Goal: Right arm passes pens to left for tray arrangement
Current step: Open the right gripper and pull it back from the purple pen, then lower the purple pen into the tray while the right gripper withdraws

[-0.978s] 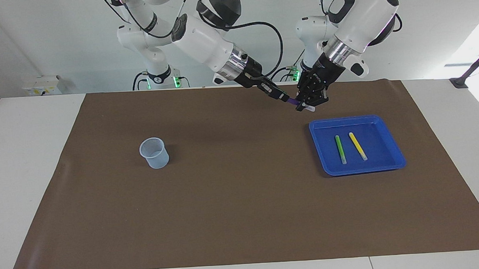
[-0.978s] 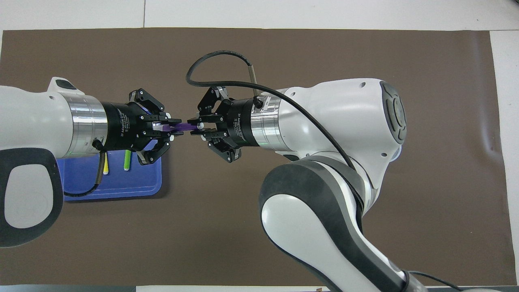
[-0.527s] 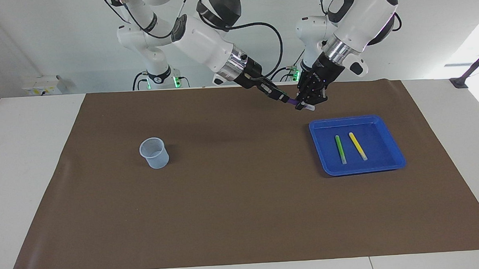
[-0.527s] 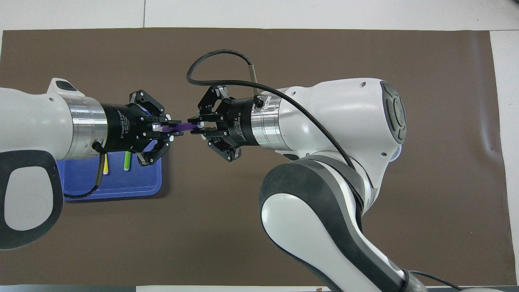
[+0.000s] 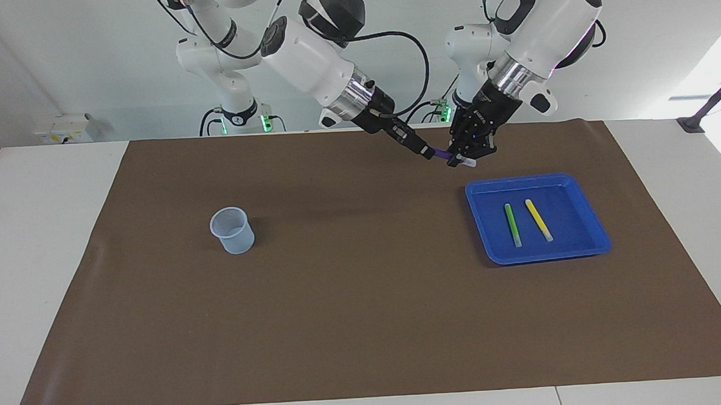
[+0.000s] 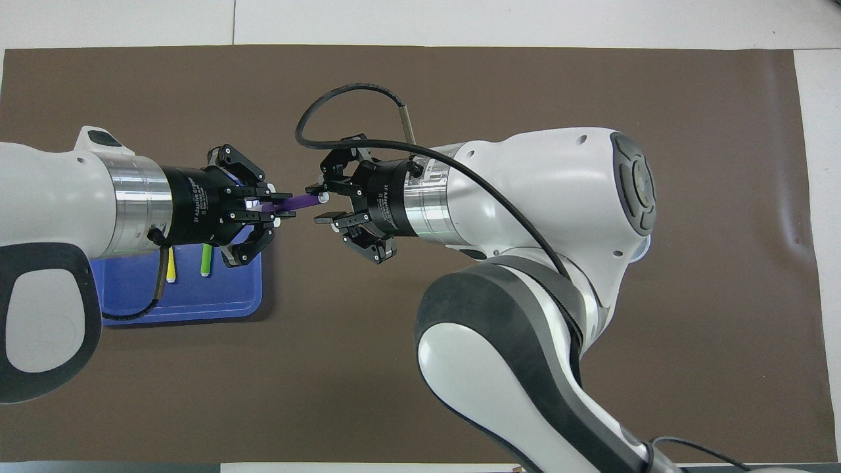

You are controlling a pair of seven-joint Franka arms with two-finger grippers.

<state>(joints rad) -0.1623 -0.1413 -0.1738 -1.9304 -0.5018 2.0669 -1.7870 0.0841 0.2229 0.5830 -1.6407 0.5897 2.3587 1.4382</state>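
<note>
Big brown mat (image 5: 366,324) covers the desk (image 5: 40,253). Blue tray (image 5: 587,241) sits toward the left arm's end with the green pen (image 5: 512,224) and yellow pen (image 5: 538,219) side by side inside. Pale cup (image 5: 233,230) stands well apart, nothing blocking it. Just outside the tray's robot-side corner, left gripper (image 6: 284,204) fingers pinch the purple pen (image 6: 295,203) in the air; right gripper (image 6: 320,208) fingers are spread apart around its other end.

Both arms are stretched tip to tip, the left gripper (image 6: 284,204) clamped shut and the right gripper (image 6: 323,207) spread apart.
</note>
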